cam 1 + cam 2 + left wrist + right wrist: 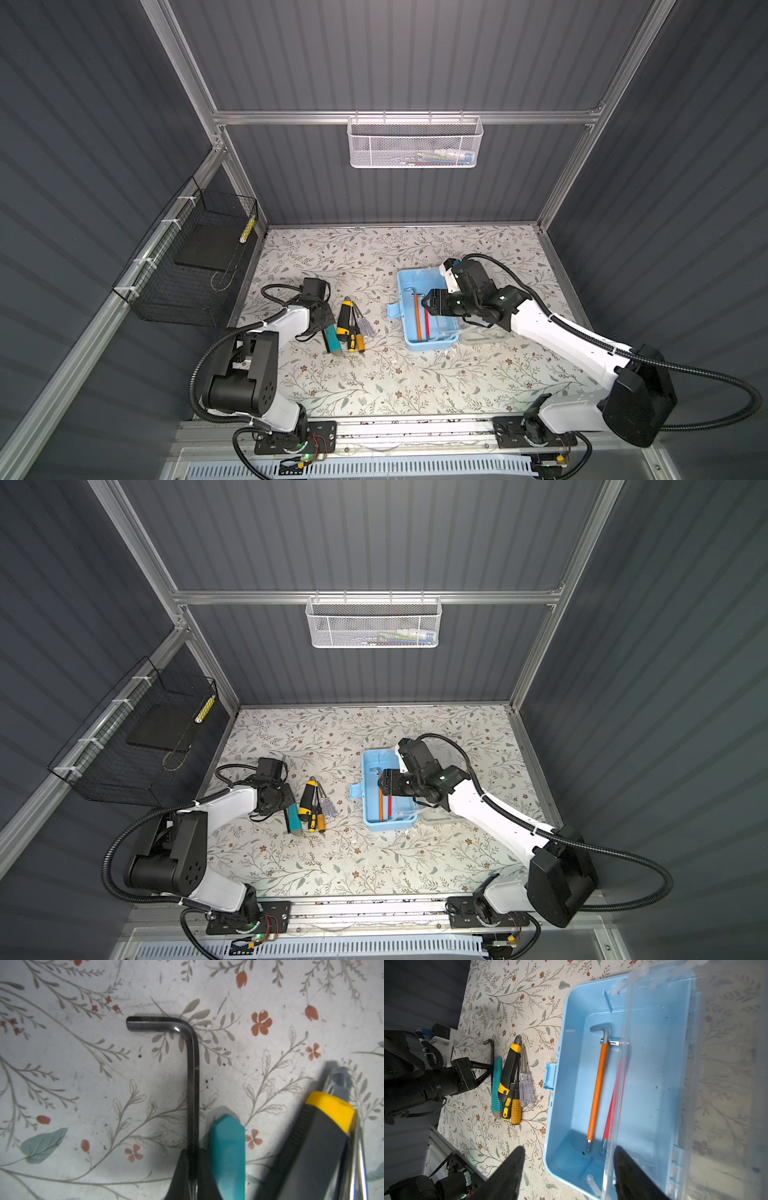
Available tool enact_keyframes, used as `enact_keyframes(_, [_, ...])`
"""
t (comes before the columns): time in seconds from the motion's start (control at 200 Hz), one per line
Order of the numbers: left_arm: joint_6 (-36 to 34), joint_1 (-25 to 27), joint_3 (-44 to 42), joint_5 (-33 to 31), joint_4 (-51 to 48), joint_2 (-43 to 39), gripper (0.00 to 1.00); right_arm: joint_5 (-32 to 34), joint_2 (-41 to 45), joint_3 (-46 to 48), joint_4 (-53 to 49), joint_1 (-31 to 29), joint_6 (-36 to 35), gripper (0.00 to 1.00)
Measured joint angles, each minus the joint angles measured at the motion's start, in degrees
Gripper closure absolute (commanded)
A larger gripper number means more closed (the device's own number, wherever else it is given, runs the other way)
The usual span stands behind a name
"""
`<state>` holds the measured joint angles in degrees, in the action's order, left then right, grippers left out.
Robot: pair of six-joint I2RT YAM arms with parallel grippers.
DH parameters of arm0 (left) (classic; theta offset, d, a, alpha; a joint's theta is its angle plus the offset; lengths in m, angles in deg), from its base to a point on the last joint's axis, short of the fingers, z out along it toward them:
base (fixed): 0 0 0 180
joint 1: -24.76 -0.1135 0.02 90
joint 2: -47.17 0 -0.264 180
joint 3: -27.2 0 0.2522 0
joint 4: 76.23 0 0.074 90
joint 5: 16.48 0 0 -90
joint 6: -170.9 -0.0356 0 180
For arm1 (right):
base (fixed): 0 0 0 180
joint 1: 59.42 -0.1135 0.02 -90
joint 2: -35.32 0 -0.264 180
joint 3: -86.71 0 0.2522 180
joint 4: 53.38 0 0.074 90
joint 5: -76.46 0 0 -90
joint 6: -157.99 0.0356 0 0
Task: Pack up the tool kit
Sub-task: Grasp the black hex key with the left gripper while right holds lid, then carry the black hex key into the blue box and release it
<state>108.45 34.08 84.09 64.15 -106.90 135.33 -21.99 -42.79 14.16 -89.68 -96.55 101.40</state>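
Note:
The light-blue tool kit box (pixel 405 282) (pixel 368 766) (pixel 566 1022) lies open, its clear lid (pixel 716 1064) swung to the right. Inside lie an orange-sleeved hex key (pixel 598 1088) and a red one (pixel 612 1105). My right gripper (pixel 428 301) (pixel 382 782) (pixel 568 1153) hangs open over the box's near corner, holding nothing. My left gripper (pixel 322 328) (pixel 286 808) (pixel 192 1153) is shut on the long shaft of a black hex key (pixel 193 1076), low over the table. Beside it lie a teal tool (pixel 227 1147), a utility knife (pixel 344 318) (pixel 324 1136) and yellow-black screwdrivers (pixel 353 340).
Two clear-handled screwdrivers (pixel 368 326) lie at the right of the tool row. A white mesh basket (pixel 415 143) hangs on the back rail. A black wire basket (pixel 195 257) is fixed to the left wall. Grey panel walls close in three sides of the floral table (pixel 395 382).

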Motion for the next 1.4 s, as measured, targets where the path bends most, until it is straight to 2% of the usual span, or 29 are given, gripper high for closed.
enact_keyframes(0.23, [-0.55, 0.11, 0.83, 0.15, -3.17, -0.96, 1.0, -0.68, -0.17, 0.28, 1.88, 0.02, 0.52, 0.32])
enact_keyframes(0.5, [-0.83, 2.56, 3.02, 0.15, -9.42, -9.38, 1.0, -1.27, -0.17, 0.28, 2.82, 0.24, 0.96, 0.32])
enact_keyframes(0.655, [0.85, 9.35, 7.78, -0.48, -12.09, -13.2, 1.0, -1.25, 0.39, 0.7, 2.86, 0.76, 1.14, 0.32])
enact_keyframes(0.79, [5.27, 18.99, 11.89, 0.48, -10.03, -13.35, 1.0, -1.18, 3.17, 1.9, 2.91, 2.25, 1.36, 0.32])
enact_keyframes(0.945, [9.64, 28.37, 17.35, 1.36, -5.46, -8.07, 1.0, -1.16, 7.37, 2.97, 2.99, 4.79, 1.79, 0.32])
enact_keyframes(1.051, [11.15, 32.22, 21.29, 2.16, -2.73, -2.69, 1.0, -1.16, 9.66, 3.93, 3.1, 6.23, 2.08, 0.32])
enact_keyframes(1.196, [12.68, 35.04, 26.49, 3.61, 0.7, 5.05, 1.0, -1.18, 11.91, 5.44, 3.15, 7.89, 2.19, 0.32])
enact_keyframes(1.396, [15.06, 36.13, 29.77, 5.6, 4.0, 13.07, 1.0, -1.27, 13.57, 7.1, 3.21, 9.57, 2.19, 0.32])
